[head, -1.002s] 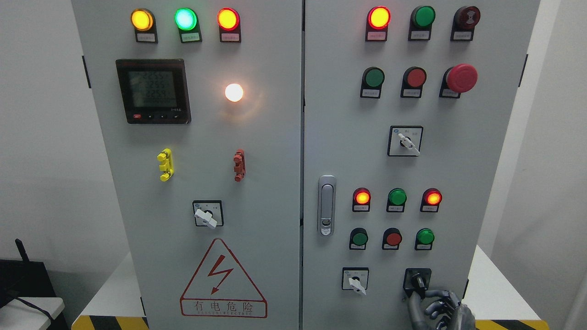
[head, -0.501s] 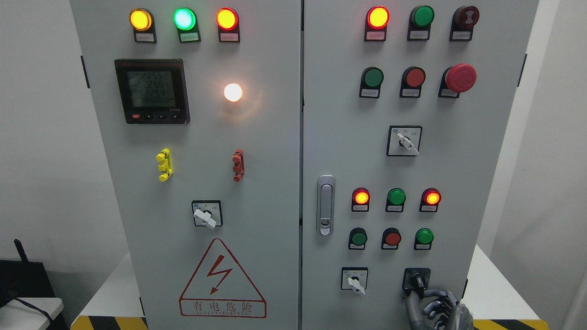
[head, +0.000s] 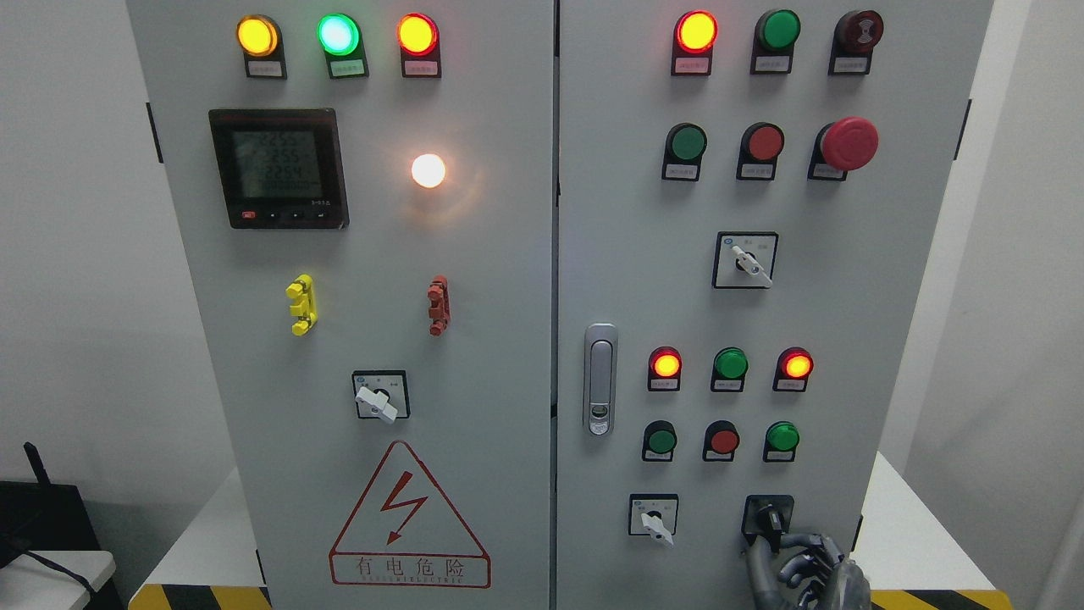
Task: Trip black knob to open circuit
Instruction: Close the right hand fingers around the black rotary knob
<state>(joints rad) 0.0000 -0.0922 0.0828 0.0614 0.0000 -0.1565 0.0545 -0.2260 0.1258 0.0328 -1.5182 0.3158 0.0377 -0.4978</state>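
1. My right hand [head: 804, 572] comes up from the bottom edge at the lower right, dark grey, in front of the right-hand door of the grey cabinet [head: 474, 254].
2. Black knob [head: 768, 518]: bottom right corner of that door, on a black square plate, lever pointing up and slightly left.
3. Finger state: thumb and one fingertip reach the knob's lower edge and right side; the other fingers are curled below. They touch it, but whether they truly pinch the lever I cannot tell; the hand hides the contact.
4. Just left of the knob, on the same row: a white-handled selector switch [head: 653, 518], handle pointing down-right. Apart from my hand.
5. Above the knob: a row of three small buttons, the nearest one green [head: 782, 437]; above that, three lamps, the nearest lit red-orange [head: 796, 365].
6. Higher on the same door: another white selector [head: 746, 260], a red mushroom stop button [head: 849, 143], and top lamps, one lit red [head: 696, 31].
7. Silver door latch [head: 600, 379] by the seam between doors, well left of my hand.
8. Left door: dark meter display [head: 279, 167], a glowing white lamp [head: 428, 170], a yellow clip [head: 302, 305], a red clip [head: 438, 305], a third white selector [head: 379, 395], and a red hazard triangle [head: 410, 515].
9. Nothing lies between my hand and the knob.
10. Yellow-black striping [head: 940, 600] runs along the base just right of my wrist.
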